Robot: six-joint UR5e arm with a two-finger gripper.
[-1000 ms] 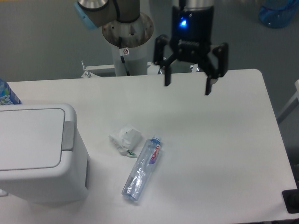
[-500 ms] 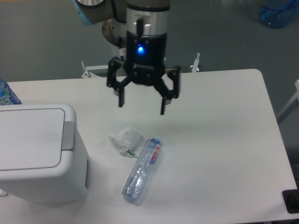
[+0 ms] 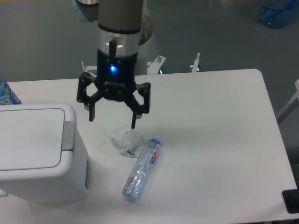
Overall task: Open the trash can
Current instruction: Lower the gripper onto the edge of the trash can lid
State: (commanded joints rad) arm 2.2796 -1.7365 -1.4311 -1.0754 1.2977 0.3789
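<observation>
The trash can (image 3: 37, 154) is a large white boxy bin at the left edge of the table, its flat lid down and a grey push tab (image 3: 68, 135) on its right side. My gripper (image 3: 112, 118) hangs open above the table just right of the bin's top right corner, fingers spread wide with nothing between them. Its left fingertip is a short way up and right of the grey tab, not touching the bin.
A crumpled white wrapper (image 3: 126, 139) lies right under the gripper's right finger. A clear crushed plastic bottle (image 3: 142, 169) lies diagonally beside it. A blue-labelled bottle (image 3: 6, 94) shows at the far left edge behind the bin.
The gripper has travelled left and down across the table, from above the back right toward the bin's right side, staying open throughout.
</observation>
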